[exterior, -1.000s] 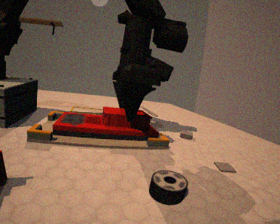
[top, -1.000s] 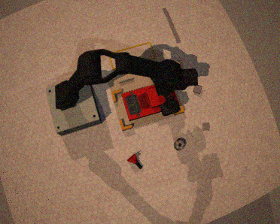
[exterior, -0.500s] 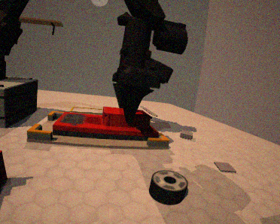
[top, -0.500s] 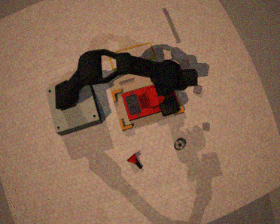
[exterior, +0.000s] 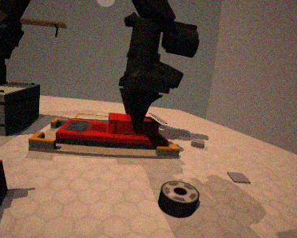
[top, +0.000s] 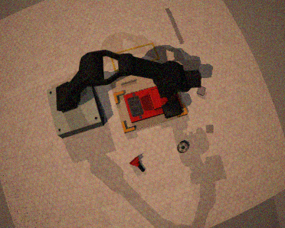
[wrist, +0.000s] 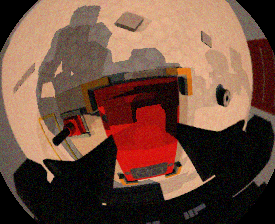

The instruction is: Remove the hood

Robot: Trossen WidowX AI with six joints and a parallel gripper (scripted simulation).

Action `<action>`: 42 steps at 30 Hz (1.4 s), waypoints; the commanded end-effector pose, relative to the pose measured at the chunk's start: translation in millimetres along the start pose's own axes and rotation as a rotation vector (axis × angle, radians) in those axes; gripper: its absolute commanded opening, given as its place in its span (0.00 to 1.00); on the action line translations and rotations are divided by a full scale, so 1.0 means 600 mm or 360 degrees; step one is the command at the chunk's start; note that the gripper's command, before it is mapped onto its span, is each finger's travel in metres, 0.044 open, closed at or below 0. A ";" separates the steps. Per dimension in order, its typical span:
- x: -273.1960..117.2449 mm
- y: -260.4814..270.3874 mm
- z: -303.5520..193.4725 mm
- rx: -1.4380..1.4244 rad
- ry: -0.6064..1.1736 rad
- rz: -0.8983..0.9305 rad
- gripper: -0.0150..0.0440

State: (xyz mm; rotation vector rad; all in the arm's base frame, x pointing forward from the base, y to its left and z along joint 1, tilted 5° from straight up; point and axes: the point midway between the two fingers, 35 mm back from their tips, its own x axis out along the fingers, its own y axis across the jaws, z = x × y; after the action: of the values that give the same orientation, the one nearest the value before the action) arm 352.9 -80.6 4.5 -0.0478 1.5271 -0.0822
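One gripper (top: 172, 109) (exterior: 139, 132) (wrist: 145, 131), black, fingers closed upon the hood (exterior: 156, 134) (wrist: 125, 107), at the 3 o'clock end of one red toy car (top: 144, 103) (exterior: 98, 133) (wrist: 147, 150); from above, yellow-outlined area (top: 132, 48) (exterior: 90, 114) (wrist: 46, 116) at 11 o'clock from the car, spoked wheel (top: 183, 146) (exterior: 179, 198) (wrist: 223, 96) at 5.

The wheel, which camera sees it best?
The exterior view: there the wheel looks biggest, with its grey top and black side showing. The top view shows it small, from above. The wrist view shows it small, near the right edge.
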 end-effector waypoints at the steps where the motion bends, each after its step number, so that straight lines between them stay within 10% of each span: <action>1: -0.007 0.000 0.002 0.0001 -0.0005 -0.0001 0.28; 42: -0.061 0.000 0.002 0.0001 -0.0005 -0.0001 0.25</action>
State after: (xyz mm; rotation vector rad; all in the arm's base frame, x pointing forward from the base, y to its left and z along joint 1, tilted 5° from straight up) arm 348.8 -77.5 30.2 -0.0484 1.5421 -0.0771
